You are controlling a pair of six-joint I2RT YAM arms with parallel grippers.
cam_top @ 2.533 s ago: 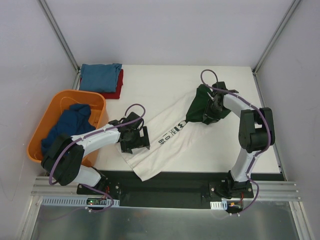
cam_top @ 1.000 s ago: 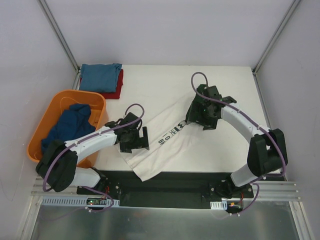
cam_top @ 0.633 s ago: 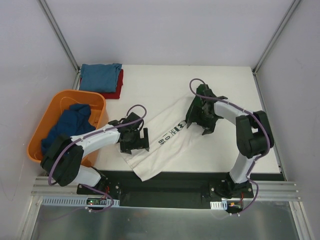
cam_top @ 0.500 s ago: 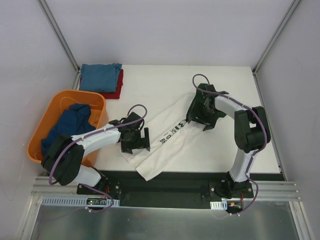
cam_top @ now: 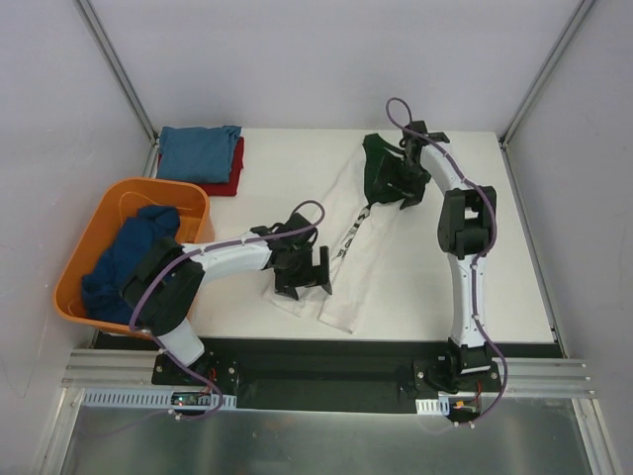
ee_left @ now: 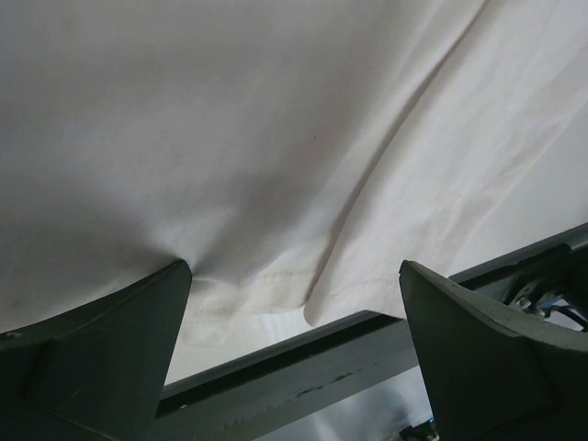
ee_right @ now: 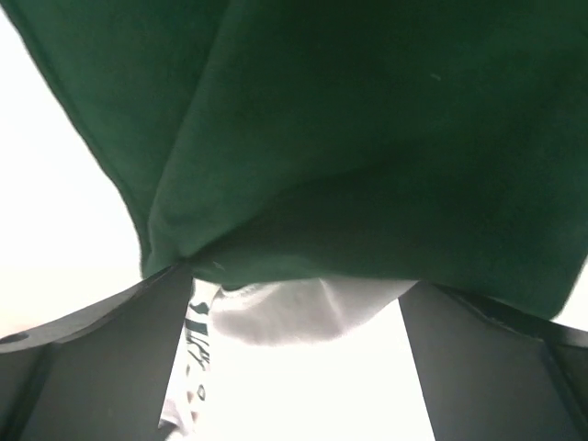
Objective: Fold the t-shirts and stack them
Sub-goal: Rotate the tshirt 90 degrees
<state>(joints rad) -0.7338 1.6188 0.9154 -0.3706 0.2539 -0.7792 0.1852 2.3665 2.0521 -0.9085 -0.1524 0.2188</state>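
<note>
As I look down from the top camera, the white table (cam_top: 514, 277) takes most of the view, and both arms are working on it. The cream t-shirt (cam_top: 341, 297) lies as a long narrow strip between the two hands: its lower end is under the left gripper (cam_top: 309, 277) and its upper end is at the right gripper (cam_top: 396, 178). The black print is on the part between them.

The orange basket (cam_top: 134, 198) stands well apart from the left gripper, on its outer left side, with a navy shirt (cam_top: 124, 262) lying crumpled inside. Far ahead of the left gripper, in the far left corner, a folded blue shirt (cam_top: 198, 151) lies on top of a folded red shirt (cam_top: 226, 181).

The dark green sleeve (cam_top: 376, 168) is directly at the right gripper. In the right wrist view it hangs across both fingers (ee_right: 101, 349), which stand spread wide; they do not pinch it. A bit of cream cloth shows just below the sleeve.

The left gripper is also spread wide. In its wrist view the cream cloth fills the space between and beyond the fingers (ee_left: 110, 340), and it puckers where one fingertip touches it. The hem lies just beyond the fingertips, then the dark rail (ee_left: 303, 367).
</note>
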